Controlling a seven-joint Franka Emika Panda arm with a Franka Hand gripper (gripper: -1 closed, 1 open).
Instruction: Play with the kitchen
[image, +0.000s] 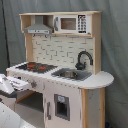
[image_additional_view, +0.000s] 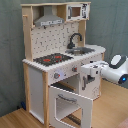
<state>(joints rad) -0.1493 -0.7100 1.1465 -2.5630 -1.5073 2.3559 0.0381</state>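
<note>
1. The kitchen (image_additional_view: 55, 65) is standing upright on a wooden floor (image_additional_view: 15, 120) in front of a grey curtain (image: 112, 45); in both exterior views it is filling most of the scene.
2. On its worktop the black hob (image_additional_view: 52, 59) with red rings is lying toward the second exterior view's left, with the sink (image_additional_view: 82, 50) and the black faucet (image_additional_view: 74, 40) toward the second exterior view's right. Above, a grey hood (image_additional_view: 50, 21) and a toy microwave (image: 70, 23) are sitting under the top shelf.
3. The oven door (image_additional_view: 70, 102) is hanging open, swung sideways and out toward the near side in the second exterior view.
4. The white arm is reaching in from the second exterior view's right; its end effector (image_additional_view: 90, 75) is hovering just beside the front panel, above the open door. Whether it is spread or pressed together I cannot tell.
5. In the first exterior view the end effector (image: 15, 84) is showing at the first exterior view's left edge, near the knob panel below the hob.
6. Handling judgement: the frame is looking stiff, wooden and too bulky to lift, so only the moving parts are inviting play.
7. Best holds are seeming to be the door's top edge or handle, the knobs, or the faucet arch. The hinged door is probably light and free-swinging, so gentle pushes are advisable.
</note>
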